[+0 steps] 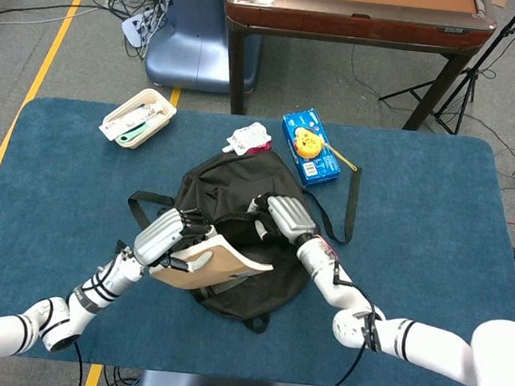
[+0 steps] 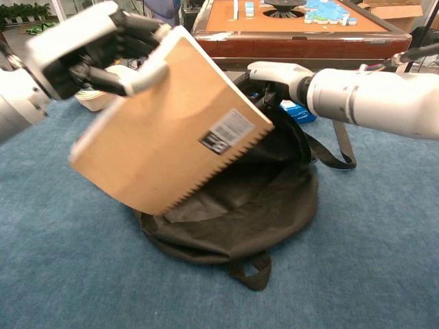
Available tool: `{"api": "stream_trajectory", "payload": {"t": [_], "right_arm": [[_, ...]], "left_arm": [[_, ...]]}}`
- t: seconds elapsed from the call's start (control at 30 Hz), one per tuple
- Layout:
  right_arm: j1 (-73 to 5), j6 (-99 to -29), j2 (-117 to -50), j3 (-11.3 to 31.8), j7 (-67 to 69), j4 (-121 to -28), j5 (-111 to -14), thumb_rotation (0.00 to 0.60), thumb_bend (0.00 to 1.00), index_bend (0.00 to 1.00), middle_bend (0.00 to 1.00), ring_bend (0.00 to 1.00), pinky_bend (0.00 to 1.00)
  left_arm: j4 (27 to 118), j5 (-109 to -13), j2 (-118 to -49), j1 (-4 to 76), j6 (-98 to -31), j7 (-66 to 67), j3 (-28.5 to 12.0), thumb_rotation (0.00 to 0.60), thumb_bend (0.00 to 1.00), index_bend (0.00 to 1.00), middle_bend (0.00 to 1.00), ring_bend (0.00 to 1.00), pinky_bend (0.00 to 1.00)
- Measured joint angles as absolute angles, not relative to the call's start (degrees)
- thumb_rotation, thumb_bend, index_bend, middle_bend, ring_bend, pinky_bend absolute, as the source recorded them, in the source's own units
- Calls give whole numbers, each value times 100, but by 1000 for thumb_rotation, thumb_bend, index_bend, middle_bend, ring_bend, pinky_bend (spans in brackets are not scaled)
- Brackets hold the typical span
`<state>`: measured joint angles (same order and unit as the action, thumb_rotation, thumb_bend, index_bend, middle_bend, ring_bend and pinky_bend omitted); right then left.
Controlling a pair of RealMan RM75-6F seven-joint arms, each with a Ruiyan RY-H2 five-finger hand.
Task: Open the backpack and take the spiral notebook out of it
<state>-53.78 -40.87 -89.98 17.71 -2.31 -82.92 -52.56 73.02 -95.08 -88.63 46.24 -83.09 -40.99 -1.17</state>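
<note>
Spiral notebook (image 2: 168,123) hides backpack (image 2: 274,199) opening, right robot hand (image 2: 264,75) fingertips buried in fabric

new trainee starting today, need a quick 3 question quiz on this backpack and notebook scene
1. True or false: the spiral notebook still lies fully inside the backpack.
2. Which hand holds the notebook? A) left hand B) right hand C) neither
3. Fill in: beyond the backpack on the table, the yellow tape measure lies on a ____ box.

Key
1. False. It is lifted clear above the bag, tilted, with its toothed binding edge lowest.
2. A. The left hand grips its upper edge, while the right hand rests on the bag's upper rim.
3. Blue.
</note>
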Motion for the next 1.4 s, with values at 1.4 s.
{"api": "stream_trajectory", "payload": {"t": [1.4], "right_arm": [[-2642, -6884, -5998, 245, 1488, -10849, -8632, 600, 319, 0, 74, 0, 80]], "left_arm": [[6009, -8495, -9307, 4873, -7039, -1807, -1058, 600, 377, 326, 313, 262, 293]]}}
